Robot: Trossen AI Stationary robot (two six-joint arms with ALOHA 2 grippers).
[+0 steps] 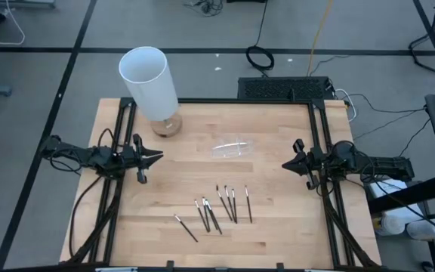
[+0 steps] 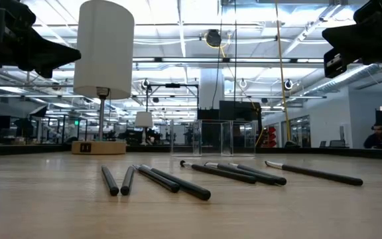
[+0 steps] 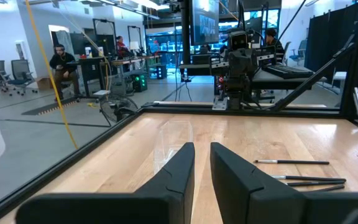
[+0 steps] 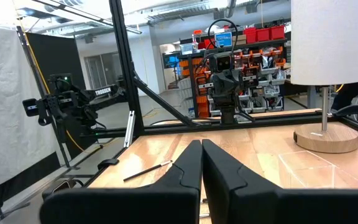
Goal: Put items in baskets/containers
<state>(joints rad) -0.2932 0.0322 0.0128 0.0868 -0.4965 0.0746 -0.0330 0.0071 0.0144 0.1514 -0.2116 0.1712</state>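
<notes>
Progress: nothing placed | clear shallow plastic tray at centre, apparently empty | nine dark thin brushes loose at 6 o'clock | left gripper at 9 o'clock, slightly parted, holding nothing | right gripper at 3 o'clock, pressed together

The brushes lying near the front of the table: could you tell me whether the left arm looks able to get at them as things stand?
Probably yes. The left gripper, slightly open and empty, waits at the table's left edge, and only bare wood lies between it and the brushes. The lamp and clear tray sit farther back, out of the way.
</notes>
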